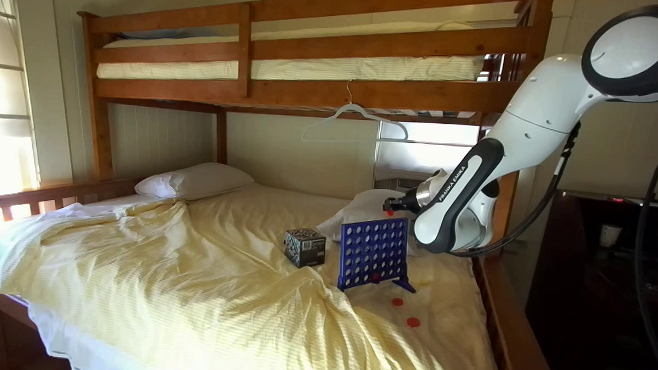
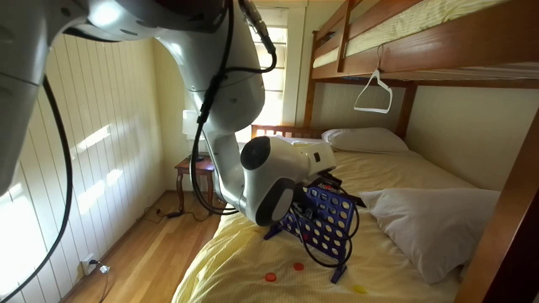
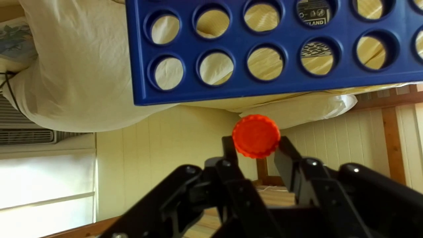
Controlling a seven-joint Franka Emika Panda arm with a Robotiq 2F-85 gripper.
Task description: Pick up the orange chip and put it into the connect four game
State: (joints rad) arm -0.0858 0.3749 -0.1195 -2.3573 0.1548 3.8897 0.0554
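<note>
My gripper is shut on the orange chip, pinched by its edges between the fingertips with its flat face toward the wrist camera. In an exterior view the gripper holds the chip just above the board's top edge. The connect four game stands upright on the bed. It also shows in the wrist view, with the chip apart from its edge. In an exterior view the arm and cables partly cover the game, and the fingertips are hidden. A red chip sits low in the grid.
Two orange-red chips lie on the bed, with a yellow chip near the board's foot. A dark patterned cube stands beside the board. A pillow lies close by. A hanger hangs from the upper bunk.
</note>
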